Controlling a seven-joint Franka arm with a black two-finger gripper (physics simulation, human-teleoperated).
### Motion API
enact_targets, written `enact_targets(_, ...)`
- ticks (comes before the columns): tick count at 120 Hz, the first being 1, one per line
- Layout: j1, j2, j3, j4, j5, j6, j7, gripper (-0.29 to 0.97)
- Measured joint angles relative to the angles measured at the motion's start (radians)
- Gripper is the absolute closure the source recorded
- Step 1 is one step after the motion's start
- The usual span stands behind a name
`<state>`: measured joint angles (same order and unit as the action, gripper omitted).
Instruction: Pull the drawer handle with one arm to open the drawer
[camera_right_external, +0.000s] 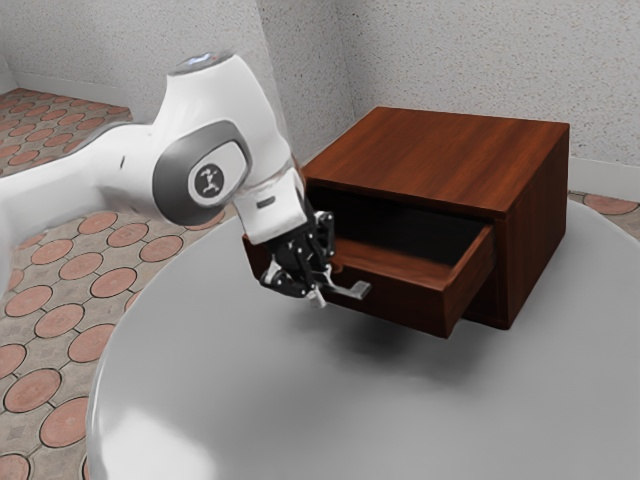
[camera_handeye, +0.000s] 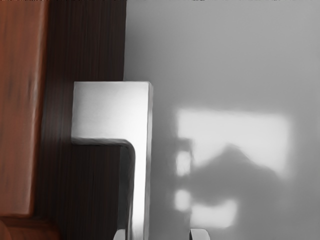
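While the drawer (camera_right_external: 420, 285) is being held partly out of the wooden cabinet (camera_right_external: 450, 150), its metal handle (camera_right_external: 355, 290) is being straddled by the jaws.
The jaws are being held parted around the handle, seemingly unclamped, probably so that a pull is being passed to the drawer across the grey counter (camera_right_external: 300, 400). The fingertips are being cut off from view, so contact is being left uncertain.

A round, pale grey surface (camera_right_external: 300, 400) takes the foreground, smooth and faintly glossy; soft shadows and a bright patch of light lie on it; beyond its edge, a floor (camera_right_external: 70, 300) of round terracotta tiles in pale grout; behind, speckled off-white walls (camera_right_external: 450, 50) meet at a corner.
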<state>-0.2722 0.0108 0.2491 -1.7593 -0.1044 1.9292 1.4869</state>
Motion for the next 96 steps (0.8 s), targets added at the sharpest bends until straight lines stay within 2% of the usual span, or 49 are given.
enact_targets(29,0.001,-0.064,-0.011,-0.017,0.006,0.002,-0.004,0.64)
enact_targets(60,0.000,-0.177,-0.031,0.040,0.003,0.000,-0.007,0.59)
enact_targets(66,-0.001,-0.182,-0.034,0.059,0.001,-0.003,-0.007,0.54)
enact_targets(82,0.003,-0.180,-0.033,0.070,-0.002,-0.009,-0.010,0.30)
enact_targets(96,0.000,-0.176,-0.048,0.071,0.001,-0.015,-0.013,0.17)
